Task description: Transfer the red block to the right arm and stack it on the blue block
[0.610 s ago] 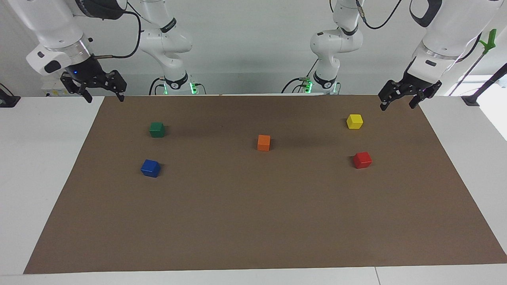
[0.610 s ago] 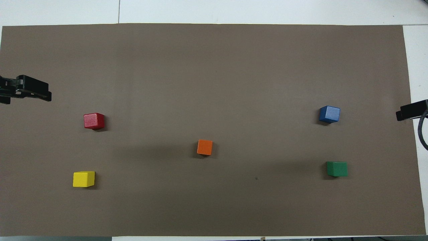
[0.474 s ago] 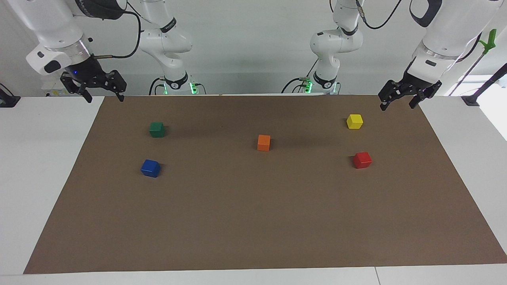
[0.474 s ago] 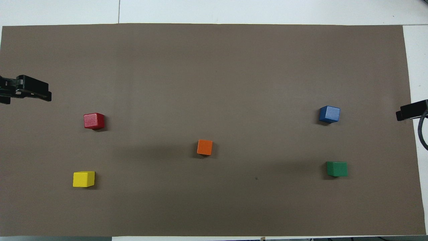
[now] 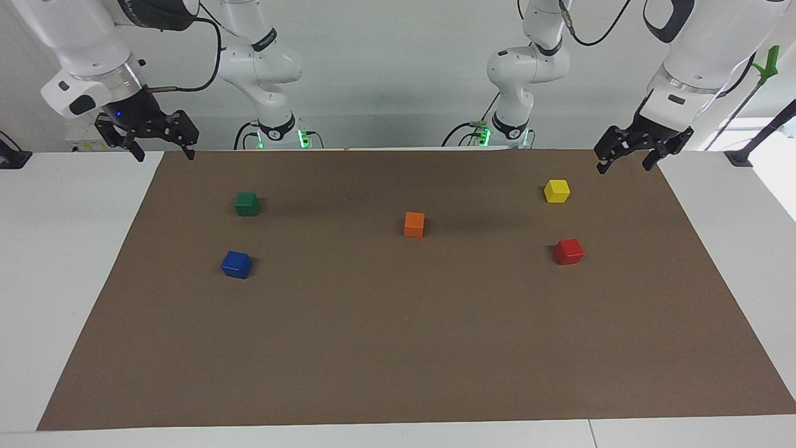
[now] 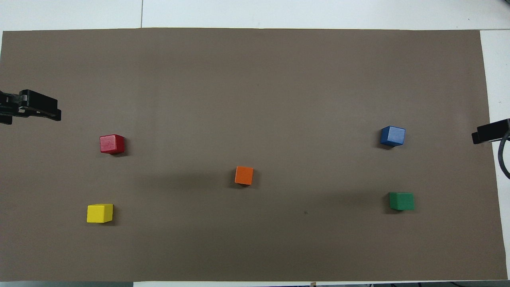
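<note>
The red block rests on the brown mat toward the left arm's end of the table. Toward the right arm's end sits the blue block, also alone on the mat. My left gripper hangs open and holds nothing, above the mat's edge at the left arm's end, well apart from the red block. My right gripper is open too, held above the mat's edge at the right arm's end, apart from the blue block. Both arms wait.
A yellow block lies nearer to the robots than the red one. An orange block sits mid-table. A green block lies nearer to the robots than the blue one. The brown mat covers most of the white table.
</note>
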Controlling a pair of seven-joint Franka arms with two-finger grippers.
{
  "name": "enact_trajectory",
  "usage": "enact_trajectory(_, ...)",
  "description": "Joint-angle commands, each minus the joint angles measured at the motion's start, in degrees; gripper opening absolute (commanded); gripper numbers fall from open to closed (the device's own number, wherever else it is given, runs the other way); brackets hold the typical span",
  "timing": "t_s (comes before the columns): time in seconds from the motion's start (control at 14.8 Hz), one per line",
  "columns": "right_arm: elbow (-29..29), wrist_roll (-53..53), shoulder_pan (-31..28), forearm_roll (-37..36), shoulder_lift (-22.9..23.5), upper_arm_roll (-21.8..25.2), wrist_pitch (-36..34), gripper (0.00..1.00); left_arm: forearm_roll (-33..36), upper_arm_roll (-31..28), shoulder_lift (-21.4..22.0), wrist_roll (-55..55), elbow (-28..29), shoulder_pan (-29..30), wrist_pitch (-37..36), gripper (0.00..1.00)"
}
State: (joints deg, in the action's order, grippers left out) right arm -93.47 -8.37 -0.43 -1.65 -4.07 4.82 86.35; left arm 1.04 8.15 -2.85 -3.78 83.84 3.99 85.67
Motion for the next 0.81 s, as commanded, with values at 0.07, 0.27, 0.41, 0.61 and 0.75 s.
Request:
enact_trajectory(0.07, -1.4, -4.1, -0.5, 0.0, -1.1, -0.5, -0.5, 1.00, 0.7, -0.3, 6.1, -1.1, 12.3, 1.3, 7.4, 1.00)
enact_trajectory(0.27, -7.4, -3.7, -1.0, 0.9, -4.1, -0.6, 2.7, 1.00, 0.6, -0.2, 7.6, -0.4, 22.2, 2.9, 17.0, 1.00)
enact_trajectory(0.41, -13.0, -3.8, -1.2, 5.7, -5.9, -0.4, 6.0, 1.00, 0.6, -0.2, 6.8, -0.4, 28.1, 3.1, 24.9, 1.00)
enact_trajectory(0.61, -15.9, -3.6, -2.7, 10.1, -5.2, -0.4, 9.5, 1.00, 0.6, -0.2, 3.4, -0.5, 34.7, 3.0, 36.1, 1.00)
enact_trajectory(0.75, -20.2, -4.1, -5.0, 16.9, -5.0, -0.4, 12.3, 1.00, 0.7, -0.2, -0.2, -0.4, 36.7, 3.0, 42.0, 1.00)
